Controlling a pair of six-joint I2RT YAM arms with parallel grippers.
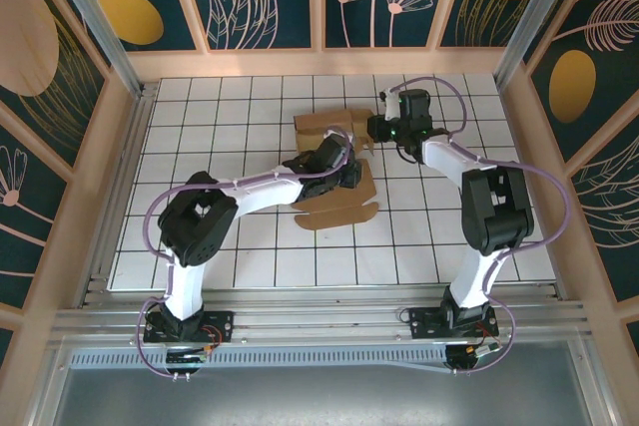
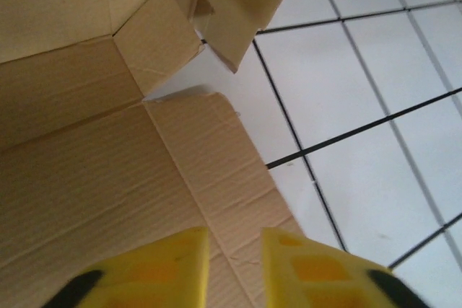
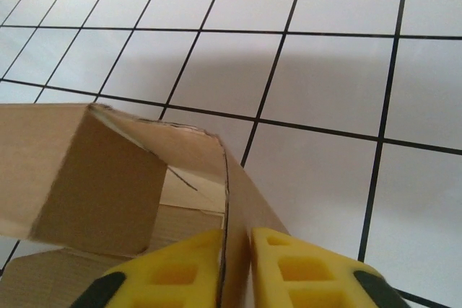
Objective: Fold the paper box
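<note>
The paper box (image 1: 339, 205) is brown cardboard, partly folded, lying mid-table with one side panel raised. My left gripper (image 1: 346, 167) hangs over its middle. In the left wrist view the left gripper (image 2: 235, 268) has its yellow fingers (image 2: 170, 268) a narrow gap apart above a flat creased panel of the box (image 2: 108, 178), with nothing between them. My right gripper (image 1: 377, 130) is at the box's far right side. In the right wrist view the right gripper (image 3: 237, 268) is closing on the thin edge of an upright box wall (image 3: 101, 185).
The table (image 1: 220, 117) is white with a black grid. Wooden rails and patterned walls (image 1: 120, 137) close it in on the left, back and right. Free tiles lie on both sides of the box. Purple cables loop along both arms.
</note>
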